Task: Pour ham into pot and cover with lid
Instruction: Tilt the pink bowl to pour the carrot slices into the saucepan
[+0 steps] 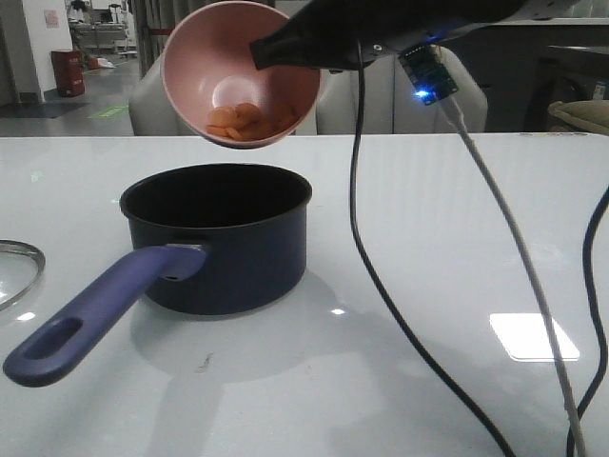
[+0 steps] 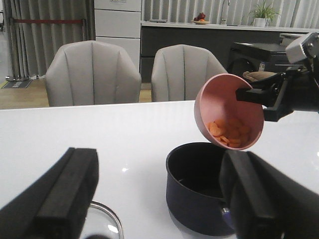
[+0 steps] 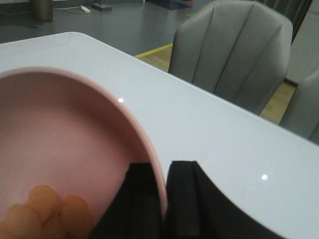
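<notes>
Mid-pour: my right gripper (image 3: pixel 164 199) is clamped on the tipped pink plastic bowl's (image 1: pixel 205 67) rim, orange-yellow ham slices (image 1: pixel 243 121) inside, above the empty navy saucepan (image 1: pixel 228 243); my left gripper (image 2: pixel 149 199) gapes empty, glass lid (image 1: pixel 14 267) waits at the table's left edge.

We see the bowl (image 1: pixel 240 69) tilted above the pot (image 1: pixel 217 235), ham (image 1: pixel 245 122) lying in its lower side; the lid (image 1: pixel 17 270) lies left of the pot on the table (image 1: pixel 457 238).

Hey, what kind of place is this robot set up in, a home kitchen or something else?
Probably a showroom or lab mocked up as a kitchen-dining area, not a home: a white table with grey chairs, a counter holding a plant, and beyond it an open hall floor.
</notes>
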Controlling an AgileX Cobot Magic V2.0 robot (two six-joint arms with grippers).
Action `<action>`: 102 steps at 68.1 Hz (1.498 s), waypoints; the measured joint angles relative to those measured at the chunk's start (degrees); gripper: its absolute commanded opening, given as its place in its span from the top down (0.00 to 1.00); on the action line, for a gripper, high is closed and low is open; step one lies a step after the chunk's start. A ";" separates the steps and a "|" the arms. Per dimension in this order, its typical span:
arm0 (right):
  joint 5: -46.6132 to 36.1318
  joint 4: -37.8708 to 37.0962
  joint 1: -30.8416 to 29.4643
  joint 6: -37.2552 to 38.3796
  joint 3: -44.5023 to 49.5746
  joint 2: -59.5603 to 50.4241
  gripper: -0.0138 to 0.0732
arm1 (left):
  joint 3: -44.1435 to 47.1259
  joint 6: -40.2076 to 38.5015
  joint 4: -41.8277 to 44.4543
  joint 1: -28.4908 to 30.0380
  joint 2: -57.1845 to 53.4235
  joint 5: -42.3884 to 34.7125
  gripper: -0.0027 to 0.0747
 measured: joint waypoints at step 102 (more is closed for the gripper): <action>-34.66 14.39 4.75 -18.65 1.02 9.17 0.69 | 0.00 0.00 0.00 0.00 0.00 0.00 0.28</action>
